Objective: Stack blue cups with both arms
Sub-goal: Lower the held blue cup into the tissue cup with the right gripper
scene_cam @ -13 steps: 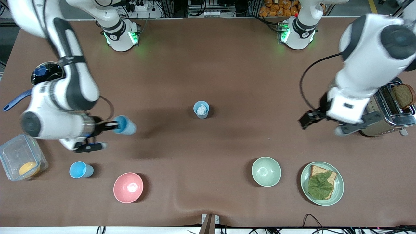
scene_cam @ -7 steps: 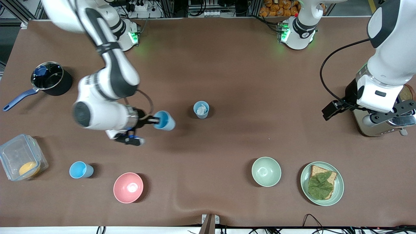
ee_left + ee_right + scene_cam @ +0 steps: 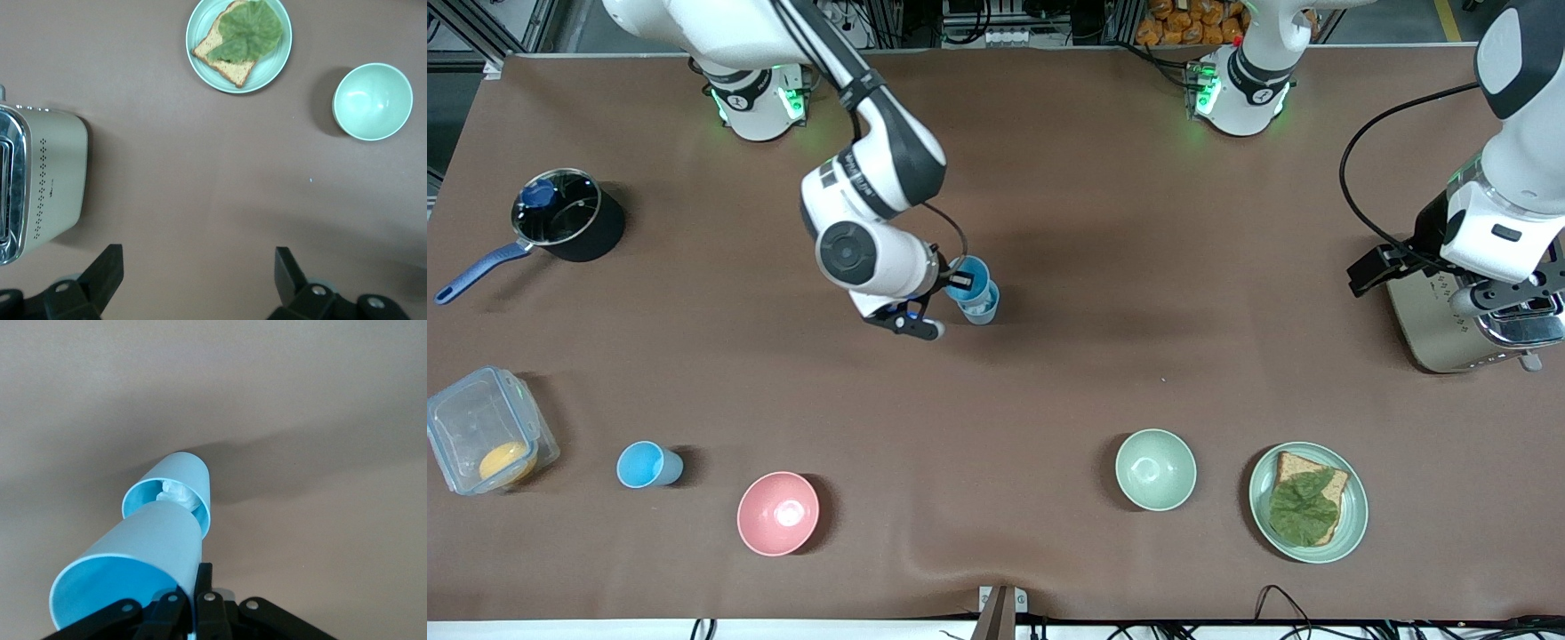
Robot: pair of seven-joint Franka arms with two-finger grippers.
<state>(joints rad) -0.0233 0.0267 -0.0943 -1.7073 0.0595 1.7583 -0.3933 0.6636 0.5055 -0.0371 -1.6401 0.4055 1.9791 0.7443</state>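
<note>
Three blue cups are in sight on the brown desk (image 3: 1049,178). One loose blue cup (image 3: 648,465) stands beside the pink bowl (image 3: 777,513), toward the right arm's end of the desk. The right end effector (image 3: 960,286) is pinched on the rim of the held blue cup (image 3: 967,277), which hangs tilted directly over the standing blue cup (image 3: 980,308) at mid-desk, not yet seated inside it. The right wrist view shows what the front view shows too: crumpled white stuff (image 3: 175,495) lies inside the standing cup.

There are two bowls, the second a pale green bowl (image 3: 1155,468), and one plate (image 3: 1349,524) with bread and a leaf. The left end effector (image 3: 193,280) waits over the desk beside the single toaster (image 3: 1449,320); the left wrist view shows its fingers (image 3: 103,273) spread wide, holding nothing.
</note>
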